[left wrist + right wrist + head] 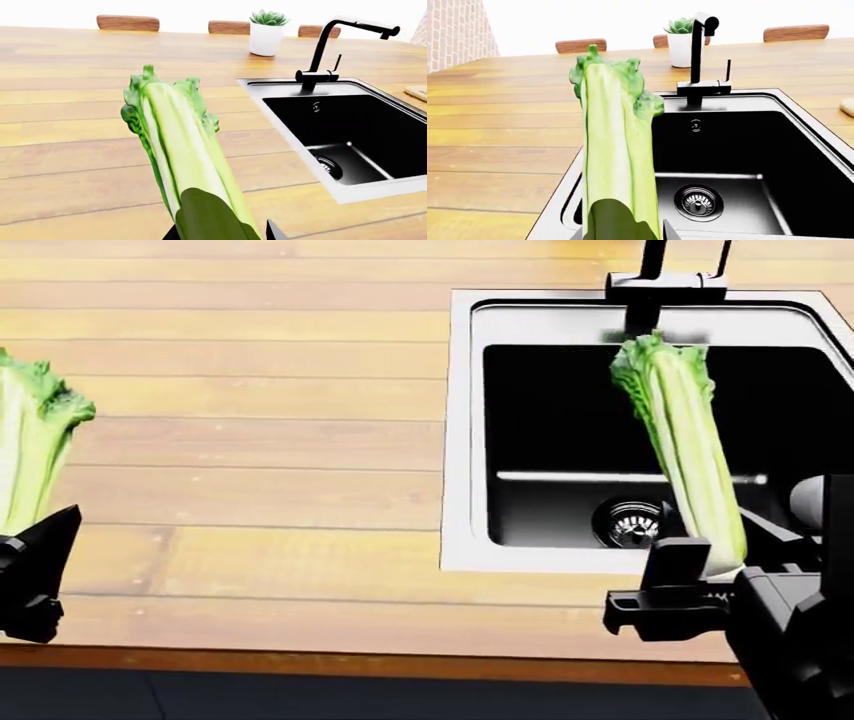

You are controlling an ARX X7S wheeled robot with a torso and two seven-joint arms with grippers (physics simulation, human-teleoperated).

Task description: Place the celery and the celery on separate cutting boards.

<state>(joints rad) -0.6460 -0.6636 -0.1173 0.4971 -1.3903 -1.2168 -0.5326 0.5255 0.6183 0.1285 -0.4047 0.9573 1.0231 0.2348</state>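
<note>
My left gripper (pixel 27 550) is shut on one celery (pixel 27 440) at the far left of the head view and holds it above the wooden counter, leafy top pointing away. The left wrist view shows this celery (pixel 180 150) between the fingertips of that gripper (pixel 221 232). My right gripper (pixel 731 565) is shut on the other celery (pixel 687 450) and holds it over the black sink. The right wrist view shows that celery (pixel 617 140) in the gripper (pixel 625 232). A pale beige rounded corner, perhaps a cutting board (pixel 417 91), shows right of the sink, also in the right wrist view (pixel 847 106).
A black sink with a steel rim (pixel 461 440) and a drain sits in the wooden counter (pixel 267 440). A black faucet (pixel 661 285) stands behind it. A potted succulent (pixel 267 32) and chair backs (pixel 127 22) are at the far side. The counter's front edge (pixel 334 660) is close.
</note>
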